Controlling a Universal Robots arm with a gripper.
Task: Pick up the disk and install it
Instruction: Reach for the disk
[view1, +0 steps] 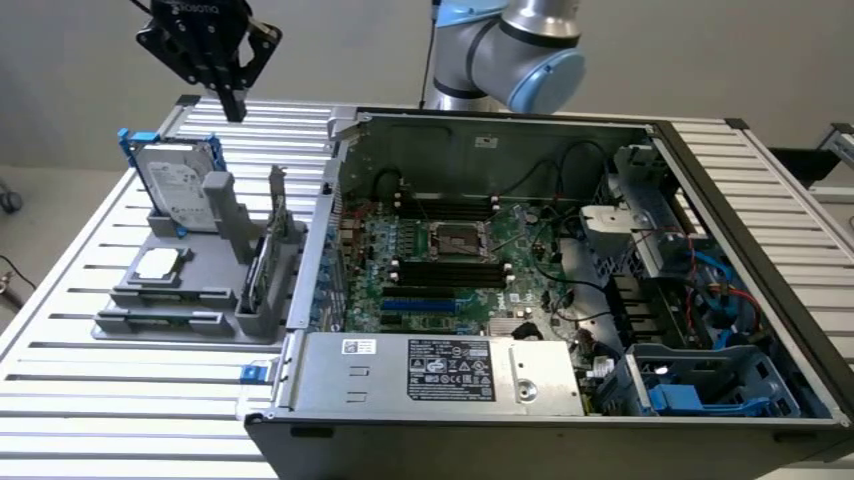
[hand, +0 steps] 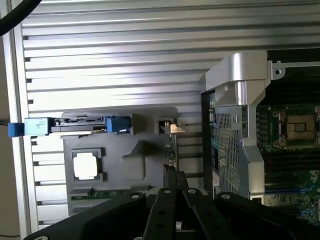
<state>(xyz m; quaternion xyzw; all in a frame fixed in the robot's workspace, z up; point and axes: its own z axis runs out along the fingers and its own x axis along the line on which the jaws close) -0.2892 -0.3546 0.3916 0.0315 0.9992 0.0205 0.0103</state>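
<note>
The slatted table (view1: 107, 400) leaves you open air beside the case (view1: 534, 445); your gripper (view1: 234, 108), fingers together, hangs above and apart from the upright disk (view1: 182, 183).

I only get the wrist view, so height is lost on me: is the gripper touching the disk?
Observer: No. The gripper hangs shut above the disk, clear of it.
Operator: How does the disk sit?
Observer: It stands upright in a grey holder, its white label showing.
Operator: Anything blue inside the case?
Observer: Yes, a cage with blue parts, in the near corner of the case on the exterior view's right.
</note>
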